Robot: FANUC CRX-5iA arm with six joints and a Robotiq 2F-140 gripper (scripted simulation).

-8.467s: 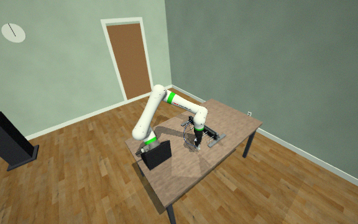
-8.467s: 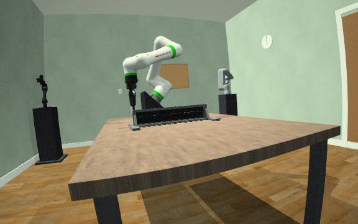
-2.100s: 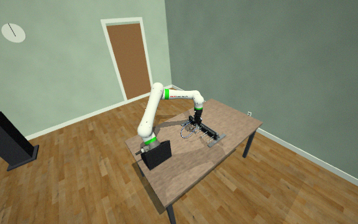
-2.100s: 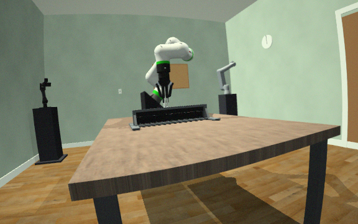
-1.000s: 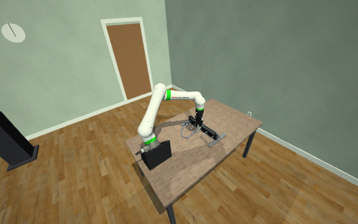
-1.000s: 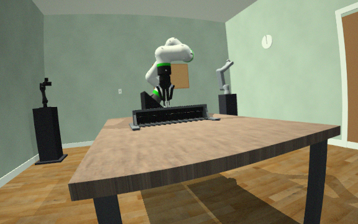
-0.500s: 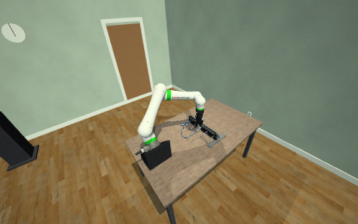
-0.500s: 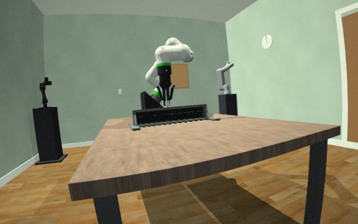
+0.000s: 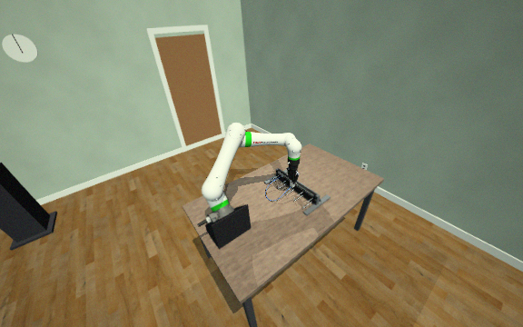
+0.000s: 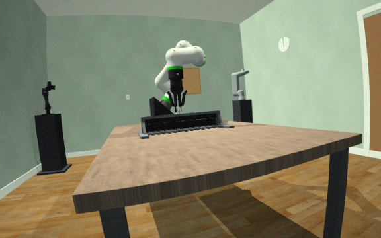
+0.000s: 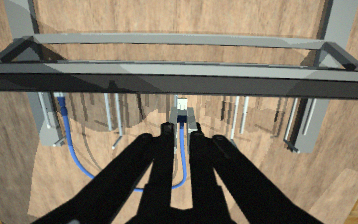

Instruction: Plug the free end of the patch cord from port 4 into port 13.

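Note:
The black patch-panel rack [image 11: 175, 82] stands on the wooden table; it also shows in the top view [image 9: 300, 191] and from behind in the exterior view [image 10: 180, 122]. A blue patch cord [image 11: 77, 150] runs from a port at the rack's left, loops down over the table and comes up between my fingers. My gripper [image 11: 181, 116] is shut on the cord's free-end plug [image 11: 179, 107], whose white tip sits just under the rack's front edge near the middle of the port row. The ports themselves are hidden by the rack's top bar. In the exterior view the gripper [image 10: 177, 107] points straight down behind the rack.
Several straight grey bars stick out from the rack on both sides of the plug. The arm's black base box [image 9: 229, 225] stands near the middle of the table's left edge in the top view. The rack's grey feet [image 9: 316, 205] rest well inside the table edge.

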